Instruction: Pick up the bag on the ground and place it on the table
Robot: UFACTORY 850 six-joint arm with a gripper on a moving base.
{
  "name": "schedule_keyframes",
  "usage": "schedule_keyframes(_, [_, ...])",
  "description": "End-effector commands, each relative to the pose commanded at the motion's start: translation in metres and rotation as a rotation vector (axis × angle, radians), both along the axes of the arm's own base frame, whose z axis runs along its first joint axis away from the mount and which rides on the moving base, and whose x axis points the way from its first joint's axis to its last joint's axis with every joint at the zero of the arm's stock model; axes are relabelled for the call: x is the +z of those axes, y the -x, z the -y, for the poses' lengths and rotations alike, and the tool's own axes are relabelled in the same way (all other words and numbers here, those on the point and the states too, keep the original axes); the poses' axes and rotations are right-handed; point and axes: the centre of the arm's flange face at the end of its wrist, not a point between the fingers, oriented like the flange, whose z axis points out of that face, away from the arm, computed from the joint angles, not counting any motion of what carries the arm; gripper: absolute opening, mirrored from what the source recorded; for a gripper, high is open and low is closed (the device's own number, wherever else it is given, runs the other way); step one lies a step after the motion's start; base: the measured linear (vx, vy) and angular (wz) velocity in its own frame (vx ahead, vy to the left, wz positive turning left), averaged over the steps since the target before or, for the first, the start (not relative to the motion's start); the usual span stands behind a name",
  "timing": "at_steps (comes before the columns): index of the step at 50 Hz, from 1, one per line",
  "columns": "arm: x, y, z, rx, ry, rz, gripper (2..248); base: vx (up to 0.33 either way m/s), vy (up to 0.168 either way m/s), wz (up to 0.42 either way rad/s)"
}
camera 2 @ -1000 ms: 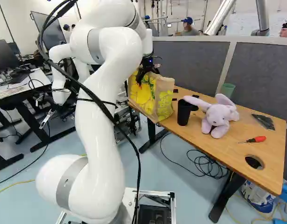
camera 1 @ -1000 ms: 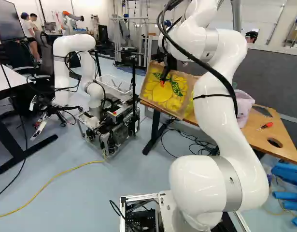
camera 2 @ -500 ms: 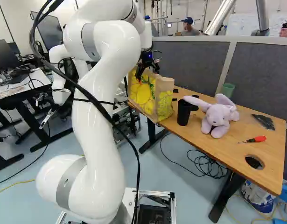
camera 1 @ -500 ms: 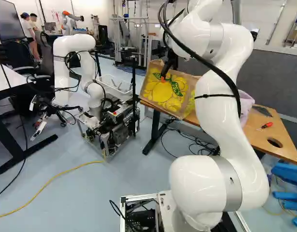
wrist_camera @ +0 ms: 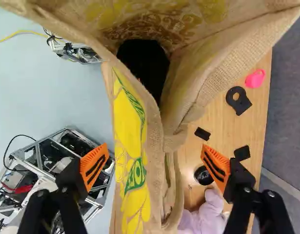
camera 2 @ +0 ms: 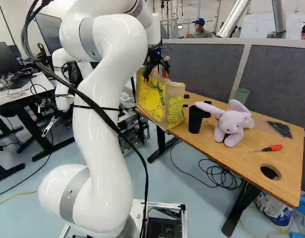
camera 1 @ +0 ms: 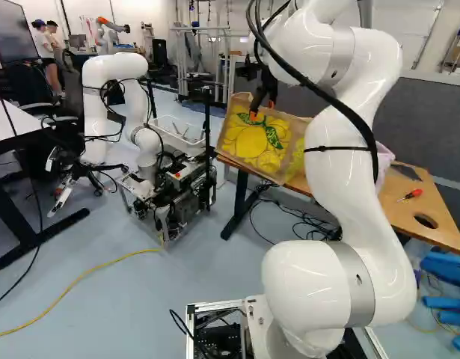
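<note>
1. Your bag [camera 2: 176,106] stands upright on the table [camera 2: 226,153], left of centre in the right base view and right at the table's far-left corner there.
2. Your gripper [wrist_camera: 154,163] is open: its orange pads [wrist_camera: 94,166] stand wide apart with the bag's side between them, and neither appears to touch it.
3. The placing looks done to me; what remains is backing the arm [camera 2: 100,124] away.
4. Watch the strap [wrist_camera: 179,187] between the fingers: if you pull away sideways, a finger could hook it or the open rim and drag the bag.
5. With the bag so near the edge, a small tug or bump could tip it to the floor.
6. Pushed the other way, it could knock the black cup [camera 2: 195,119] beside it.
</note>
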Motion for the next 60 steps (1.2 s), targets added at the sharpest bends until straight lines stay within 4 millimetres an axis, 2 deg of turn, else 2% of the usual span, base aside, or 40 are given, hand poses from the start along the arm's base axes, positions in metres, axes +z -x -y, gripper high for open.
schedule_keyframes(35, [0.051, 0.018, -0.002, 0.0, 0.01, 0.079, 247, 0.0, 0.0, 0.0])
schedule_keyframes(60, [0.055, 0.02, -0.003, 0.0, 0.011, 0.086, 247, 0.0, 0.0, 0.0])
